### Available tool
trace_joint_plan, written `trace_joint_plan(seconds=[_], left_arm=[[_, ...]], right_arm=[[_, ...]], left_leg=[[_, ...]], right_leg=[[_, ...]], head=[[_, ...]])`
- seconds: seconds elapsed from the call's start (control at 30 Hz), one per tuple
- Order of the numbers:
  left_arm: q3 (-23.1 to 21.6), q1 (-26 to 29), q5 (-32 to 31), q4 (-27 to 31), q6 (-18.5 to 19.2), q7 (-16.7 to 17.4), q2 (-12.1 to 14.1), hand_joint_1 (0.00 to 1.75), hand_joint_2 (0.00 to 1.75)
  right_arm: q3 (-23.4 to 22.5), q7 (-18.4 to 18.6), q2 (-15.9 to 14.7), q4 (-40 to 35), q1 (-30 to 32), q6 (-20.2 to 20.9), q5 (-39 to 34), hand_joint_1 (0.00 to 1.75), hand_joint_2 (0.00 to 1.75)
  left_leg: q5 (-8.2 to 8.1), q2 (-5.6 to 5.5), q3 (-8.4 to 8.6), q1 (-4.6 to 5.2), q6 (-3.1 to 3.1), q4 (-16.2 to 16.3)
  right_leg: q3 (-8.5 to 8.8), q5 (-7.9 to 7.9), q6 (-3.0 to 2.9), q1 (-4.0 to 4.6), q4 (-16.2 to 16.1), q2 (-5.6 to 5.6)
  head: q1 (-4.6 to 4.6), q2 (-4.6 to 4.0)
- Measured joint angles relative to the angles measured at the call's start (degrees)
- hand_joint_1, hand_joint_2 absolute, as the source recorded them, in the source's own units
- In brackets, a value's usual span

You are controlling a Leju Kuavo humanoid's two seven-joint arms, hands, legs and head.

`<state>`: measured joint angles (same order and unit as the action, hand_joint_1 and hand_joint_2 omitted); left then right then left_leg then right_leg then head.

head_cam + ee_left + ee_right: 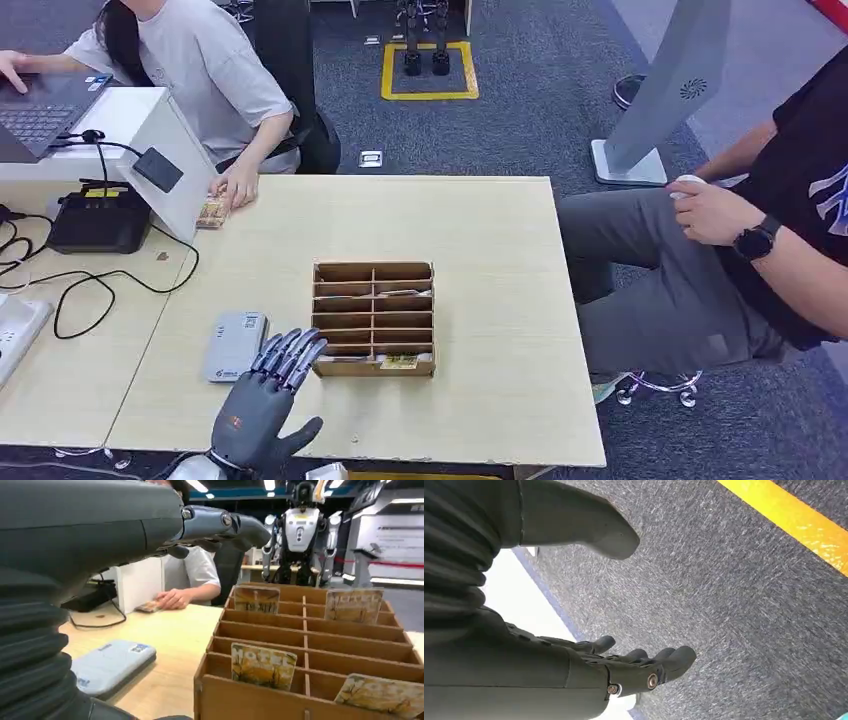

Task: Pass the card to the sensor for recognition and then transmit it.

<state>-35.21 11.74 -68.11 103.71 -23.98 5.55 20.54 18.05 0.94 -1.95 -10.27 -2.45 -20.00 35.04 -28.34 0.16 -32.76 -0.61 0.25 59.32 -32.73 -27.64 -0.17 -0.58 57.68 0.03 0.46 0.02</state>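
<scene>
Left robot hand (pixel 262 400) over counter (pixel 480 250), fingers spread wide, holding nothing. Fingertips near front-left corner of wooden divider box (pixel 374 318). Hotel cards (pixel 263 665) stand in box slots, just beyond and right of fingers. Grey card reader (pixel 236 345) flat on counter, just left of fingertips. Right robot hand (pixel 624 672) hangs over carpet, fingers apart, empty.

Evenly and brightly lit from above, with ceiling strips (pixel 272 484) glaring white in the left wrist view. Only faint, soft shadows on the desk (pixel 480 240). Slightly soft throughout; close-up left hand (pixel 90 525) and carpet (pixel 734 595) blurred.
</scene>
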Motion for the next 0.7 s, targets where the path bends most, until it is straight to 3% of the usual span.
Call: trace_joint_plan(seconds=[0.37,0.4,0.7], left_arm=[[0.21,-1.49,2.27,-4.79,1.55,0.48,-3.39,0.0,1.75],[0.48,-1.53,2.27,-5.32,1.44,0.39,-3.67,0.0,1.75],[3.25,-2.18,5.01,-6.52,1.64,-2.03,-6.38,0.0,1.75]], right_arm=[[0.0,0.35,0.02,-0.04,-0.32,0.17,1.64,0.0,1.75],[0.0,0.35,0.02,-0.07,-0.36,0.17,1.68,0.0,0.0],[0.0,0.76,0.04,-0.15,-0.63,0.22,2.93,0.0,0.0]], left_leg=[[0.0,0.0,-0.01,0.0,0.0,0.0],[0.0,0.0,-0.01,0.0,0.0,0.0],[0.0,-0.01,-0.02,0.0,0.0,0.0]], right_leg=[[-0.01,-0.01,0.0,0.0,0.0,0.01],[-0.01,-0.01,0.01,0.0,0.0,0.01],[-0.01,-0.01,0.01,0.0,0.0,0.0]], head=[[0.0,0.0],[0.0,0.0],[0.0,-0.02]])
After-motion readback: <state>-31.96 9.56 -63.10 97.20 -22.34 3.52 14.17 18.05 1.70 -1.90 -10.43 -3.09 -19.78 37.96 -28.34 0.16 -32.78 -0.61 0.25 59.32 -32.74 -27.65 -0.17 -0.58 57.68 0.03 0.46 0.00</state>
